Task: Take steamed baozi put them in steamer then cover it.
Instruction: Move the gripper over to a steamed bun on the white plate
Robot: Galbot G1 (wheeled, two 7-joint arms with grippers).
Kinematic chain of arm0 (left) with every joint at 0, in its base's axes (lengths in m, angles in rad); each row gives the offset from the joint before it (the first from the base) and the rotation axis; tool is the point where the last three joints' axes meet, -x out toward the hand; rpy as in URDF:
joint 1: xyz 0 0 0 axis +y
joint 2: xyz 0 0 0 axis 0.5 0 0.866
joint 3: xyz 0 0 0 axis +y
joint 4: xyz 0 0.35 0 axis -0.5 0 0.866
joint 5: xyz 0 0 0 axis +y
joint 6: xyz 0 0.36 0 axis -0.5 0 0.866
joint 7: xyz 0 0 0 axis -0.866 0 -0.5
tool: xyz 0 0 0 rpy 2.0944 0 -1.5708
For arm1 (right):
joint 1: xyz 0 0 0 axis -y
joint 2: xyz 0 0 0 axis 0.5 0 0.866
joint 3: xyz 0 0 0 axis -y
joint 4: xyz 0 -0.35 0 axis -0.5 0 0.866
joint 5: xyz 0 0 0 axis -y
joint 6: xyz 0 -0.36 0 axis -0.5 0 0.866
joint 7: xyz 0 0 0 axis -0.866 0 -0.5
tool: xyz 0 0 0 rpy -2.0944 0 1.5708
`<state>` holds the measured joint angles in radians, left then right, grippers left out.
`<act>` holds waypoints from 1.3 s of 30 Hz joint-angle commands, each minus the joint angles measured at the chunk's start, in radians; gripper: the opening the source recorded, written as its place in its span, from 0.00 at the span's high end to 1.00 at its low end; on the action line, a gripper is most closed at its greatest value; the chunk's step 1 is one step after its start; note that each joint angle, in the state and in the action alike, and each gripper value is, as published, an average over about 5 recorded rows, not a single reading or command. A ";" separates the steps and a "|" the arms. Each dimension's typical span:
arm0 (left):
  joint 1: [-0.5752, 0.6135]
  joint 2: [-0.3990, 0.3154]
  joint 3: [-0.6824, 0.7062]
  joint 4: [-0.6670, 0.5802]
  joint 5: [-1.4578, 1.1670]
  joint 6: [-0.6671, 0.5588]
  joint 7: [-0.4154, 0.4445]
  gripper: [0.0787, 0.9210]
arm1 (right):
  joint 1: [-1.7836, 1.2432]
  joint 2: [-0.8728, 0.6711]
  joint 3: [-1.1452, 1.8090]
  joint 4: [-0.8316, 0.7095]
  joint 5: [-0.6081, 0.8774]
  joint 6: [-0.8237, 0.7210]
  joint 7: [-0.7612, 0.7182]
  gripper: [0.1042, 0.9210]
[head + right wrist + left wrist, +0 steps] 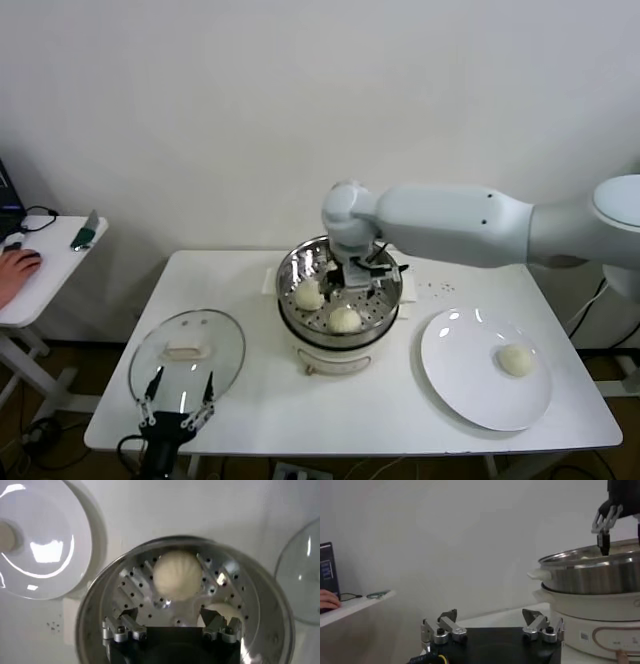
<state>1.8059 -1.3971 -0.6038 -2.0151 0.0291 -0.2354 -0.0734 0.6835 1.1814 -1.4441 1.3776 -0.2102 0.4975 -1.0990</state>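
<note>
The steamer [340, 262] is a shiny perforated basket on a cream pot base [335, 358] at the table's middle. Two baozi [308, 295] [345, 320] lie inside it; the right wrist view shows them as one baozi [177, 574] and, partly hidden, another [227, 612]. My right gripper [362, 275] [170, 617] hangs open with its tips at about the height of the basket's rim, empty, behind the nearer bun. A third baozi [515, 360] rests on the white plate [470, 390]. The glass cover [187, 347] lies flat on the table's left. My left gripper [180, 405] [490, 615] waits open near the front edge by the cover.
The plate sits right of the steamer. A side table [45, 265] with a person's hand [15, 268] stands far left. From the left wrist view the steamer [595, 572] rises ahead, with the right gripper [607, 525] above its rim.
</note>
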 commanded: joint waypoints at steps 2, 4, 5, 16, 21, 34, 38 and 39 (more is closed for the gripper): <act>-0.002 -0.003 0.002 -0.011 0.003 0.005 0.000 0.12 | 0.190 -0.208 -0.147 0.000 0.172 -0.215 0.203 0.12; -0.007 -0.003 0.006 -0.015 0.006 0.008 0.001 0.12 | 0.242 -0.256 -0.235 0.014 0.276 -0.313 0.302 0.12; -0.010 -0.003 0.009 -0.015 0.008 0.009 0.000 0.12 | 0.257 -0.282 -0.263 0.020 0.322 -0.353 0.331 0.12; -0.018 0.003 0.023 -0.028 0.013 0.014 -0.002 0.12 | 0.180 -0.633 -0.243 0.148 0.603 -0.811 0.281 0.12; -0.013 0.001 0.022 -0.041 0.013 0.027 -0.008 0.12 | -0.015 -0.746 -0.092 0.118 0.511 -0.846 0.200 0.12; 0.008 0.000 0.012 -0.057 0.020 0.027 -0.015 0.12 | -0.614 -0.833 0.399 -0.021 0.289 -0.793 0.068 0.12; 0.011 -0.002 0.012 -0.057 0.026 0.029 -0.015 0.12 | -0.658 -0.800 0.432 -0.079 0.248 -0.765 0.061 0.12; 0.011 -0.003 0.012 -0.057 0.028 0.030 -0.015 0.12 | -0.663 -0.790 0.436 -0.093 0.238 -0.758 0.060 0.12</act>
<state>1.8147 -1.3984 -0.5910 -2.0688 0.0534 -0.2086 -0.0879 0.2587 0.4304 -1.1910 1.3655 0.1087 -0.2537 -0.9996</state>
